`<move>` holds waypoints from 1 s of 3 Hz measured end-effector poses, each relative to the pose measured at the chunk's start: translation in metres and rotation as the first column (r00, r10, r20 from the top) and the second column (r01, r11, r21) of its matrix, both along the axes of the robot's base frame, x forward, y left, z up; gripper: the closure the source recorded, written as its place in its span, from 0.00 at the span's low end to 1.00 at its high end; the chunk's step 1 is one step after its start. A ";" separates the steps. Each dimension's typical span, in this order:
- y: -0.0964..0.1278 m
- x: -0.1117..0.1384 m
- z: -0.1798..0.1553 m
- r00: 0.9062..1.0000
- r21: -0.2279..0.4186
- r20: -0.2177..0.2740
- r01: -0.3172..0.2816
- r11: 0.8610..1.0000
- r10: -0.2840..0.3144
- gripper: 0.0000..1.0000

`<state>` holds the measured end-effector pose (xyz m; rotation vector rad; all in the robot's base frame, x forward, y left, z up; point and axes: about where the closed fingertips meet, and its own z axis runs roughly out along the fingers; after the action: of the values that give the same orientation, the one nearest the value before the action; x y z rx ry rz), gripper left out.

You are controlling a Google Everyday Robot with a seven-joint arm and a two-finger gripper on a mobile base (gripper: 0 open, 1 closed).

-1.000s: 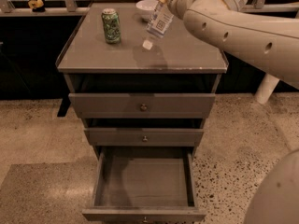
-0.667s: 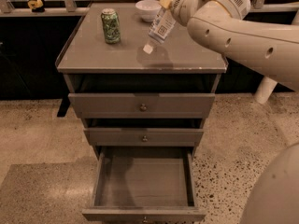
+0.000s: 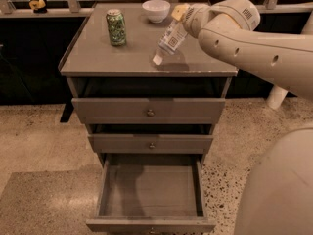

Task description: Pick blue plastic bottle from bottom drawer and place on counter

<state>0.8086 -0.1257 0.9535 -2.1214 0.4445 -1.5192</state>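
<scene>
Looks like the placing step to me: the gripper (image 3: pixel 181 18) is up right of the green can (image 3: pixel 116 27), jaws clenched on the base end of the blue plastic bottle (image 3: pixel 170 39), which hangs tilted with its white cap down at the tabletop (image 3: pixel 98 58), can't tell if it's touching. The bottom drawer (image 3: pixel 150 190) sits pulled out way below the can. I'd lower it slowly, keep it well right of the can and short of the white bowl (image 3: pixel 156 10), and only let go once it's resting
</scene>
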 end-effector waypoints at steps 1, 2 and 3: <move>-0.005 0.004 -0.012 1.000 -0.027 -0.025 0.019 0.999 -0.020 1.00; -0.012 0.005 -0.019 0.998 -0.068 -0.045 0.038 0.997 -0.041 1.00; -0.012 0.005 -0.019 0.998 -0.068 -0.045 0.038 0.997 -0.041 1.00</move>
<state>0.8140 -0.1373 0.9345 -2.2157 0.4603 -1.5301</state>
